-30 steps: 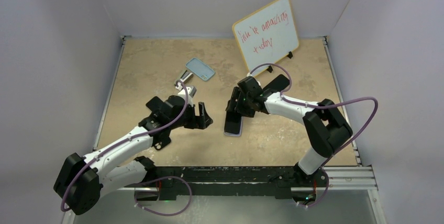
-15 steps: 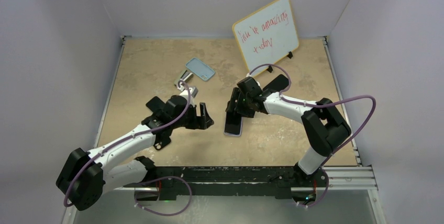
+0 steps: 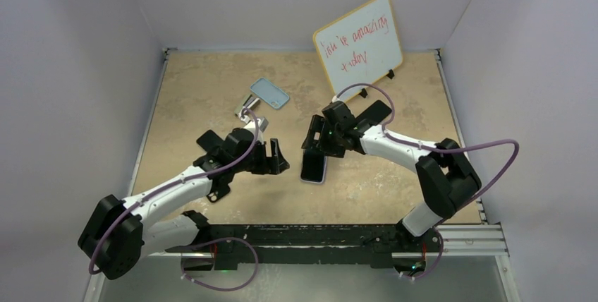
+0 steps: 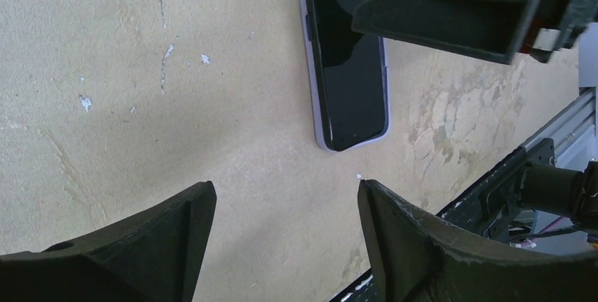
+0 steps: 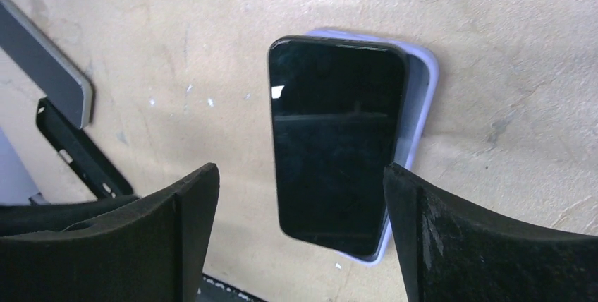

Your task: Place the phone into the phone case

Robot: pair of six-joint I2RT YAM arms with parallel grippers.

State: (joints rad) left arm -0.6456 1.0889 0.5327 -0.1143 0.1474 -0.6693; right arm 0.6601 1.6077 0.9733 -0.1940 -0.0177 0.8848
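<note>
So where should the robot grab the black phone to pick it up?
By its two long edges, coming straight down from above. The phone lies flat, screen up, a bit crooked on the lilac case, so only its thin sides can be pinched. The right end effector hangs open over it, one finger on each long side, so it looks best placed.

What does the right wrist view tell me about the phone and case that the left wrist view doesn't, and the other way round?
Only the right wrist view: the phone sits skewed on the lavender phone case, whose inside is bared along one long side and a corner.
Only the left wrist view: one black finger of the other arm over the phone's far end, and the metal rail at the table's edge.
Both: the black screen facing up, the case under it on the tan table, and the left gripper and right gripper open, gripping nothing.
</note>
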